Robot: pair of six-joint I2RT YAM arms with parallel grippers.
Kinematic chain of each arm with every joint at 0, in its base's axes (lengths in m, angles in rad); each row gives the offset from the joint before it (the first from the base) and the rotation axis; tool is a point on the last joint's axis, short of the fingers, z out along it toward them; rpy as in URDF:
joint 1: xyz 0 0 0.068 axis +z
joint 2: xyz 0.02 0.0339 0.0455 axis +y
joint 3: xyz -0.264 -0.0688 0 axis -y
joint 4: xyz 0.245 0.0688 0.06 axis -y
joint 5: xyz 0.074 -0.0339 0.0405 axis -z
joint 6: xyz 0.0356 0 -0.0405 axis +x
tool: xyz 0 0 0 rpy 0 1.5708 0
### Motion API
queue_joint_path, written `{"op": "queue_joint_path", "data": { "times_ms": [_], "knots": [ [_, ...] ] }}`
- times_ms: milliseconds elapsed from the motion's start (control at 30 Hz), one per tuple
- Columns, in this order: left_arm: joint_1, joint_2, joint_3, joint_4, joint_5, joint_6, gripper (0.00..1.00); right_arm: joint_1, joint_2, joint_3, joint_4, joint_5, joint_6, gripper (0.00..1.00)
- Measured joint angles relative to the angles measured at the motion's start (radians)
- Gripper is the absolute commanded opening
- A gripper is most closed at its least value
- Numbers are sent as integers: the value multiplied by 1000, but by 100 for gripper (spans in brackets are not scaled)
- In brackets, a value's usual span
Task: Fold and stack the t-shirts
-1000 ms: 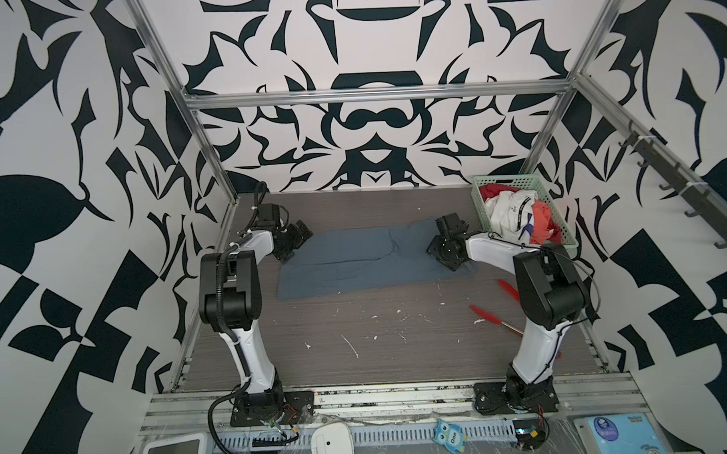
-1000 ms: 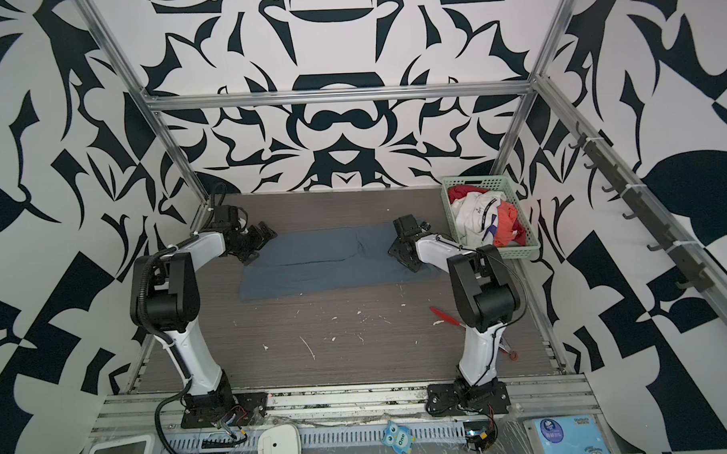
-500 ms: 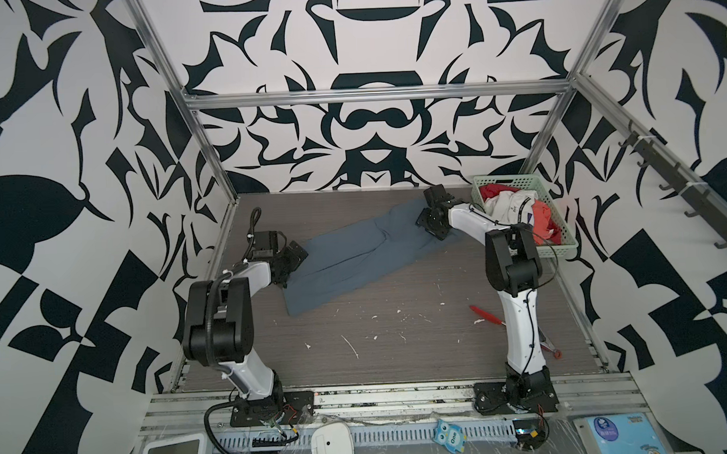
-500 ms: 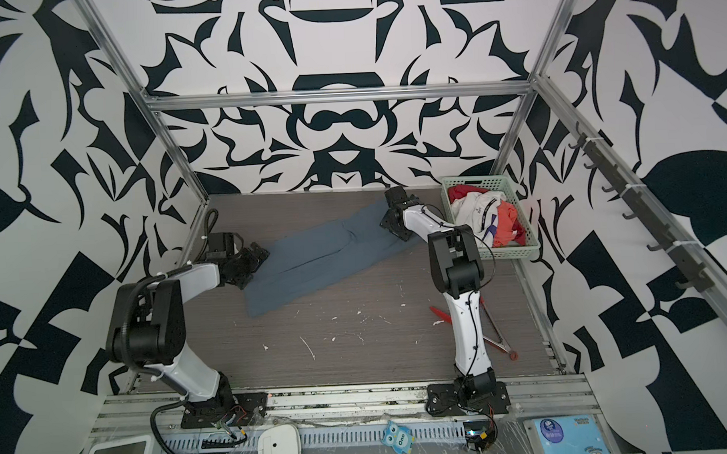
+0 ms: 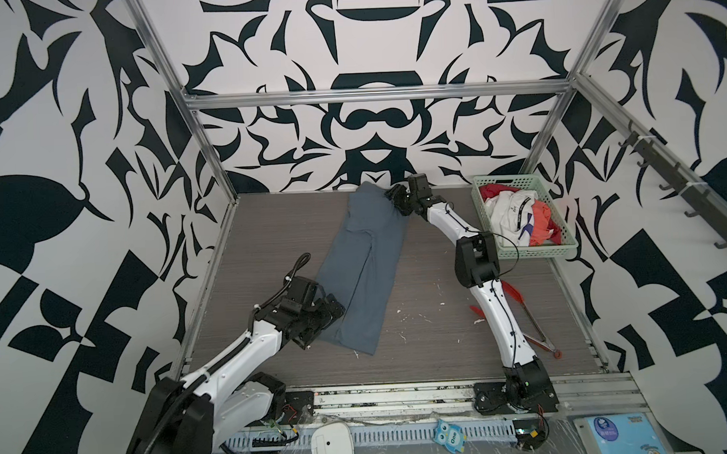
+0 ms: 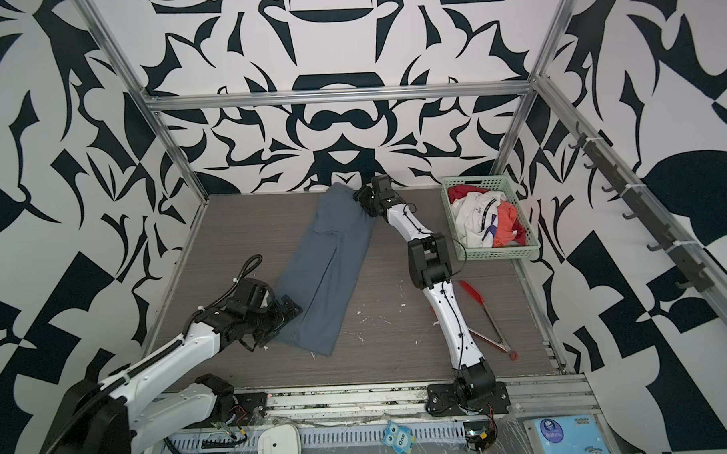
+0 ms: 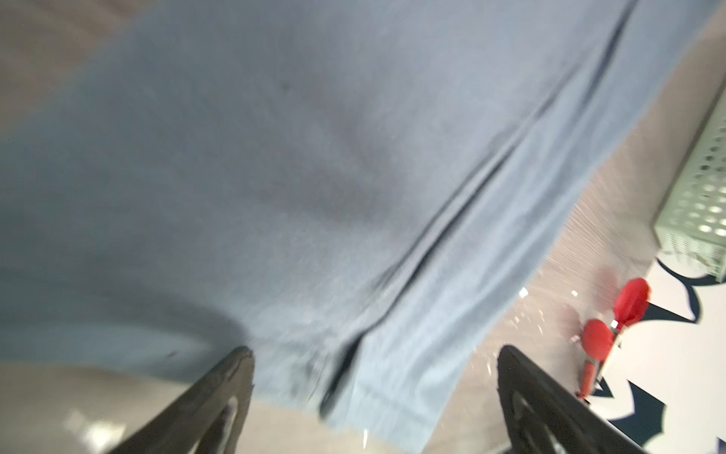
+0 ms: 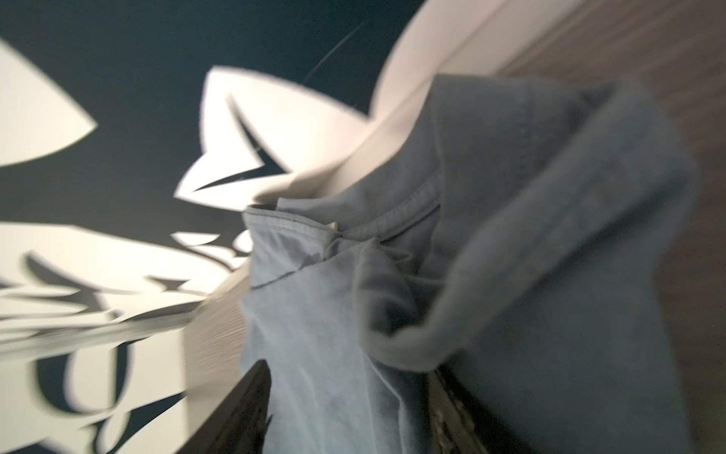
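Soft, limp slate blue-grey t-shirt (image 5: 367, 269) lies diagonally on the bench (image 5: 440, 337), collar end loose over one finger of the part-open right gripper (image 5: 395, 194) at the far edge, left gripper (image 5: 329, 320) fingers spread beside the near hem, the likely next hold

The big shirt (image 5: 367, 269) is plain slate blue-grey. The basket (image 5: 537, 253) is pale green, its white shirt (image 5: 507, 214) dark-striped, its other cloth (image 5: 542, 221) red-orange. The tongs (image 5: 510, 290) have red tips. The surface (image 5: 440, 337) is grey-brown wood grain.
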Motion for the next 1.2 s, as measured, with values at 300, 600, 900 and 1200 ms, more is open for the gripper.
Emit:
{"op": "queue_joint_path", "data": {
  "times_ms": [300,600,900,1200],
  "knots": [
    [11,65,306,-130,-98,198,99,4,-207,-330,206,-135,-46,67],
    [96,437,408,-62,-105,349,99,27,-719,-697,74,-40,-217,67],
    [95,441,319,-19,-129,364,99,229,-812,-1115,-45,18,-264,65],
    [63,424,204,71,-143,289,100,332,-896,-1289,-32,82,-238,64]
  ]
}}
